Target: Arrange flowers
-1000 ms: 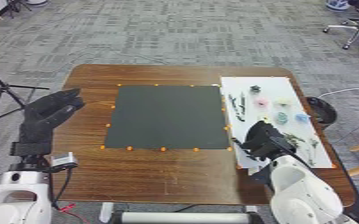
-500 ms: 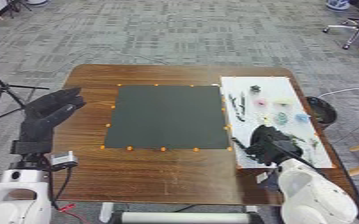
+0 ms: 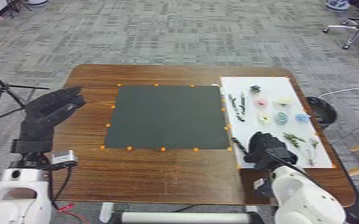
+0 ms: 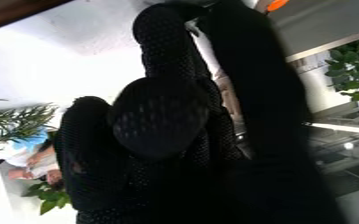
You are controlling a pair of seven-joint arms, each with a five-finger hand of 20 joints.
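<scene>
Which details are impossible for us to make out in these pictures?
- Right hand: whether it grips a stem; its own glove hides this in the head and right wrist views.
- White sheet: the patch under that hand, covered in the head view.
- Pink flower: its kind, too small in the head view.
- Black container: its near side, behind the table's edge, head view.

The left arm (image 3: 17,200) and right arm (image 3: 307,195) have rounded white shells and black cables (image 3: 66,184). Left hand (image 3: 49,110) and right hand (image 3: 266,147) wear black mesh gloves (image 4: 162,112).
</scene>
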